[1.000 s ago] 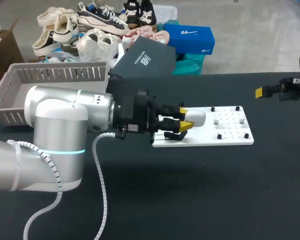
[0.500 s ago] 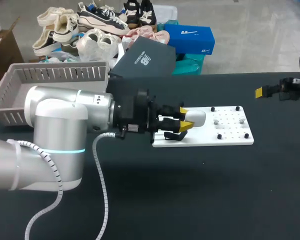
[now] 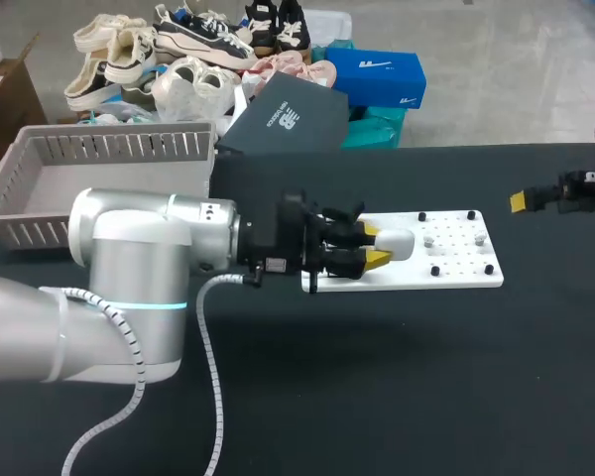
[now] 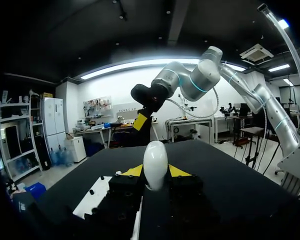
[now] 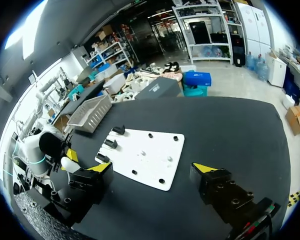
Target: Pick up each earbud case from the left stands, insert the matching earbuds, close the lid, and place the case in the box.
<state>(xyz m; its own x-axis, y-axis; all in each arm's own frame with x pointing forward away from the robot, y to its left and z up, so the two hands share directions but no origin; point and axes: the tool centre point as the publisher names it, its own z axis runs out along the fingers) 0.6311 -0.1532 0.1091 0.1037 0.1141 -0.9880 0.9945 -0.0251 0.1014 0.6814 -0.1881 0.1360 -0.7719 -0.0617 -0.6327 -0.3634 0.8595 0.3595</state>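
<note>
Earbud case (image 4: 155, 165) between left fingers (image 4: 132, 171)

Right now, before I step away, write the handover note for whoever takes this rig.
Left gripper: shut on the white earbud case, at the left end of the white board. The case is held up off the board.
Right gripper: open and empty, near the table's right edge.
Grey basket: back left of the table, with no case visible in it.
Done: one case gripped.
Left: earbuds in, lid closed, case into the basket.
</note>
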